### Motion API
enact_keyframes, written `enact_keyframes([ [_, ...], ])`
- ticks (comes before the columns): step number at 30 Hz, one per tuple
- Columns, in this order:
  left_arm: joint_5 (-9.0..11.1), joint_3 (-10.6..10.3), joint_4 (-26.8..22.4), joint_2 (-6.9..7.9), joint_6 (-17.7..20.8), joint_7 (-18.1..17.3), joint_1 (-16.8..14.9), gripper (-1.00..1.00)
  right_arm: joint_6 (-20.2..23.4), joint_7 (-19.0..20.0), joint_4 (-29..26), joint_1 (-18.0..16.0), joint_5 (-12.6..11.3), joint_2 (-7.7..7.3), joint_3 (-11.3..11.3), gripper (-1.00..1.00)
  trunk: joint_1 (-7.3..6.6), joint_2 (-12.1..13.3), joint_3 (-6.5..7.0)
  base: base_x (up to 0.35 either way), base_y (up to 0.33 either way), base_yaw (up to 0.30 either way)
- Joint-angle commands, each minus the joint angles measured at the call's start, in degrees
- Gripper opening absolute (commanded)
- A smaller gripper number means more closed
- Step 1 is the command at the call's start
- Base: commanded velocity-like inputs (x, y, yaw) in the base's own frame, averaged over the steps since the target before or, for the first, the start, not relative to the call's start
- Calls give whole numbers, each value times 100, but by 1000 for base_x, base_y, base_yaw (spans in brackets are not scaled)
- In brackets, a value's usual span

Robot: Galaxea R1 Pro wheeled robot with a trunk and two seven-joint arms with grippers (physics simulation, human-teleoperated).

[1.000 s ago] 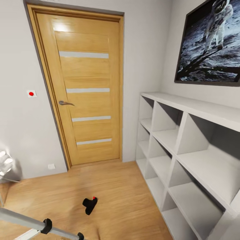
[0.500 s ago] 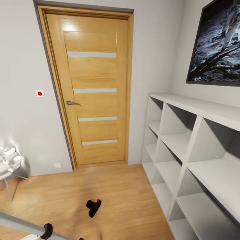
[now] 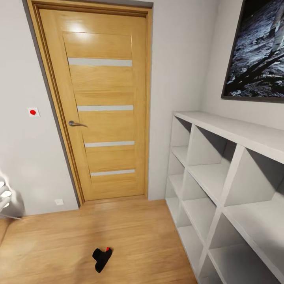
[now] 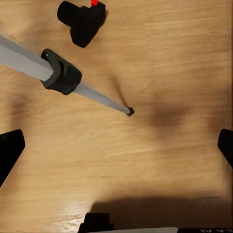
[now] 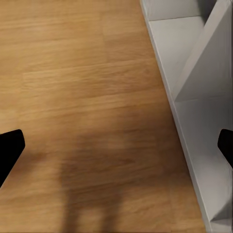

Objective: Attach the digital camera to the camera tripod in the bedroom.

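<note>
My head view is swinging back toward the oak door [image 3: 102, 106], dropping the silver tripod leg [image 4: 29, 63] from it. The small black camera [image 3: 101, 258] is lying on the plank floor [image 3: 59, 244]. Both my grippers, left [image 4: 116, 145] and right [image 5: 116, 145], are hanging spread wide, empty.

Open plank floor [image 3: 130, 232] surrounds the digital camera [image 3: 101, 258] on all sides. The white cube shelves [image 3: 221, 185] bound the passage along one side; the closed oak door [image 3: 104, 114] and grey wall bound it ahead. In the left wrist view, a camera tripod [image 4: 60, 77] leg slants across the floor just beside the camera, apart from it. Below the right tool [image 5: 116, 145], bare floor runs up to the shelf edge.
</note>
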Motion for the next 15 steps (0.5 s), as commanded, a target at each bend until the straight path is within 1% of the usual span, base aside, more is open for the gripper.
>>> enact_keyframes([
  [1,5,2,-7,-1,-8,2,3,100,-16,-3,3,-2,4,1,0,100,2,-2,-5,143,-79,0],
  [3,5,2,-7,-1,-9,2,4,100,-16,-3,3,-2,4,1,0,100,2,-2,-5,94,-52,0],
  [8,5,2,-7,-1,-10,2,3,100,-16,-3,3,-2,3,1,0,100,2,-2,-5,21,-12,11],
  [11,5,2,-7,-1,-10,2,2,100,-16,-3,3,-2,4,1,0,100,2,-2,-5,6,-3,95],
  [15,5,2,-7,-1,-10,2,2,100,-16,-3,3,-2,4,1,0,100,2,-2,-5,2,-1,161],
])
